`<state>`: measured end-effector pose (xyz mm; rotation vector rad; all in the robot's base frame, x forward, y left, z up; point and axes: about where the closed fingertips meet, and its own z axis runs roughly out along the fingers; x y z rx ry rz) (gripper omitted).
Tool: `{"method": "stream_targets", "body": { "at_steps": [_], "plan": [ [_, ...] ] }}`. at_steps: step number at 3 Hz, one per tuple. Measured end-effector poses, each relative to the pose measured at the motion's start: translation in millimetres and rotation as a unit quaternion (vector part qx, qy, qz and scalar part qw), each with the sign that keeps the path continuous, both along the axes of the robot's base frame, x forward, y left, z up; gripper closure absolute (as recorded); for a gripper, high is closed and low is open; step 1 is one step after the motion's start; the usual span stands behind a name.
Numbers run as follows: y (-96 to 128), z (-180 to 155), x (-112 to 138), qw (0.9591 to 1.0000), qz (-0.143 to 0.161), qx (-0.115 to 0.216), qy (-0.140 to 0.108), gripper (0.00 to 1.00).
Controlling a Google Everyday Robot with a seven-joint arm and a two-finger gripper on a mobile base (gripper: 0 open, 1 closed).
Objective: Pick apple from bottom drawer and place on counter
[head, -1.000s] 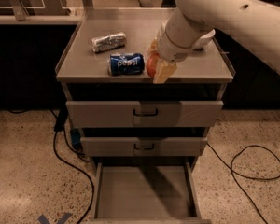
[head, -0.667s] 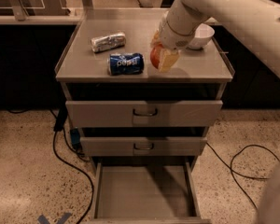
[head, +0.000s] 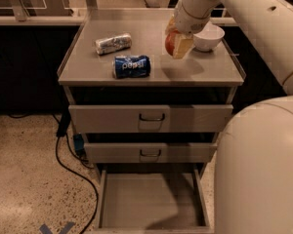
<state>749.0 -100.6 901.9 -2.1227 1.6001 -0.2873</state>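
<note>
In the camera view, my only one, I am looking down on the cabinet from the front, with the arm reaching in from the upper right. The gripper point(head: 177, 45) is hanging over the right half of the counter point(head: 151, 74), just beside the white bowl point(head: 208, 37) and well apart from the blue Pepsi can point(head: 132, 66) and the crumpled silver can point(head: 113, 43) on the left. Its pale fingers point(head: 184, 47) are clamping the apple point(head: 170, 42), whose red side is showing on the left of them. I am reading the dark shadow on the counter in front of the apple as a sign that the fruit is being held a little above the surface rather than sitting on it, though I cannot be sure of that gap.

The bottom drawer point(head: 151, 201) is standing pulled out with nothing showing on its grey floor. The two drawers above it, top point(head: 152, 117) and middle point(head: 151, 153), are sitting shut.

So I am judging the pick as done and the carry as nearly done. What I am expecting to remain is lowering the apple onto the bare patch of counter in front of the bowl, letting the fingers part, and lifting the arm away without nudging the bowl.
</note>
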Motion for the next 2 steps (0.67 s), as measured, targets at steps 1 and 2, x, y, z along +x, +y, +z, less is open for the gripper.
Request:
{"method": "stream_targets", "body": {
  "at_steps": [1, 2],
  "plan": [
    [-21.1, -15.6, 13.8, 0.9992, -0.019, 0.030, 0.019, 1.00],
    [-32.8, -28.0, 18.6, 0.9974, -0.026, 0.058, 0.033, 1.00]
  ]
}}
